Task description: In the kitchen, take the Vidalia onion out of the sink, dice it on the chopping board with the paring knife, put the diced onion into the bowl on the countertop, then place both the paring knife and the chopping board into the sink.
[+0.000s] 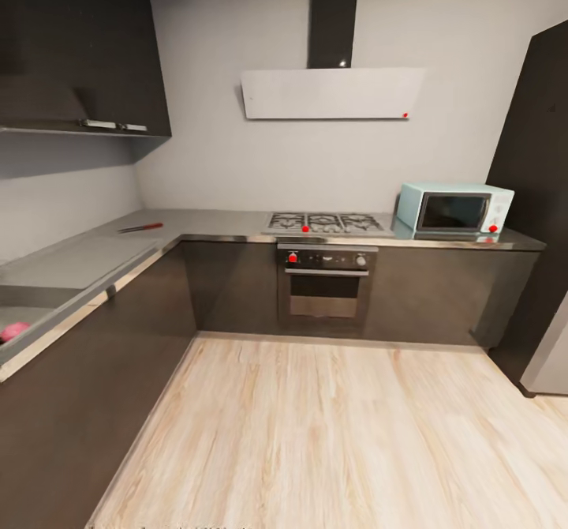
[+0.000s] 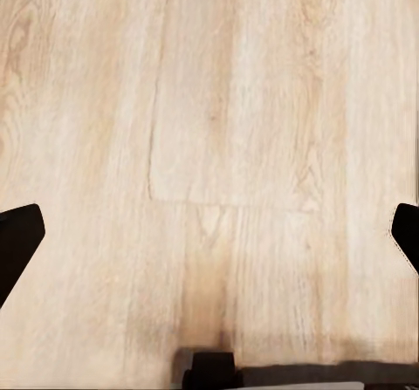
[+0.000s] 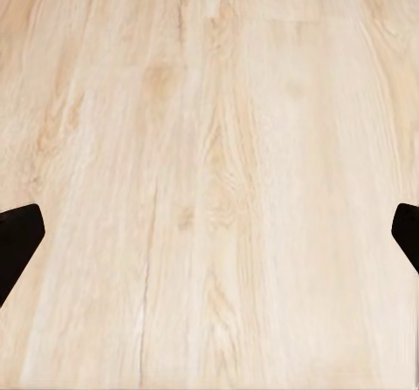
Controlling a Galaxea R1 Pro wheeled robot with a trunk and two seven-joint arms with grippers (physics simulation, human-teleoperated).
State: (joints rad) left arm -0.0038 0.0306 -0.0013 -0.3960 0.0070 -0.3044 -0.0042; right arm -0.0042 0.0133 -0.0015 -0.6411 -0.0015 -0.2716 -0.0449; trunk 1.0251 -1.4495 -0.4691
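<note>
One slim red-handled paring knife [image 1: 140, 228] on grey countertop [image 1: 213, 223], both grippers [image 2: 209, 242] [image 3: 209, 242] spread wide, empty.

You are looking at a home kitchen: an L-shaped grey bench [image 1: 213, 225] runs over dark cabinet fronts [image 1: 237, 288], with a gas hob [image 1: 326, 222] set above a built-in oven [image 1: 326, 284] and a white extractor hood [image 1: 331, 93] on the wall. A pale blue microwave [image 1: 454, 208] stands at the bench's far end beside a tall dark unit [image 1: 536, 181], and a steel sink [image 1: 31, 300] sits in the near left run. Pale wood flooring [image 1: 331, 434] covers the room, and dark wall cupboards [image 1: 79, 47] hang at the left.
</note>
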